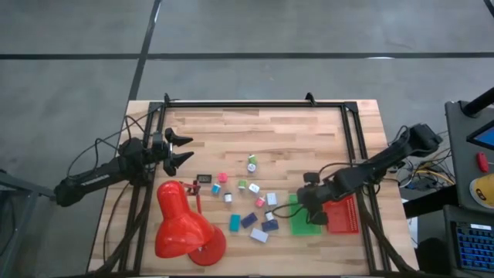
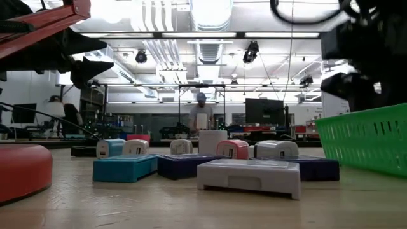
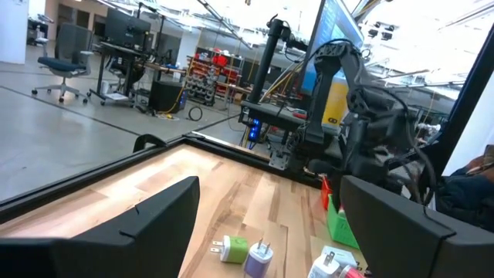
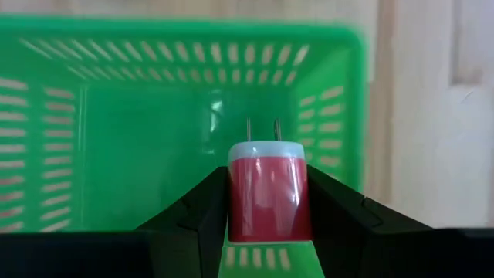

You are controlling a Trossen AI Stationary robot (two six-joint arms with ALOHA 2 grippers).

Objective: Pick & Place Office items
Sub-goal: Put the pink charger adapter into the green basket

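Right gripper (image 4: 266,208) clamped on a red plug-in charger cube (image 4: 269,189) with a white face and two prongs, held over the green basket (image 4: 93,131), lower right of centre in the high view (image 1: 304,218), just beside the red basket (image 1: 343,215). Left gripper (image 1: 184,149) at the upper left of the tabletop (image 1: 270,131), fingers spread apart, holding nothing. Remaining small office items (image 1: 247,205) scattered mid-frame in the high view: pink, green, white, teal and dark blue cubes and flat blocks. Red desk lamp (image 1: 184,228) standing at lower left. Person (image 2: 201,114) standing far back in the low view.
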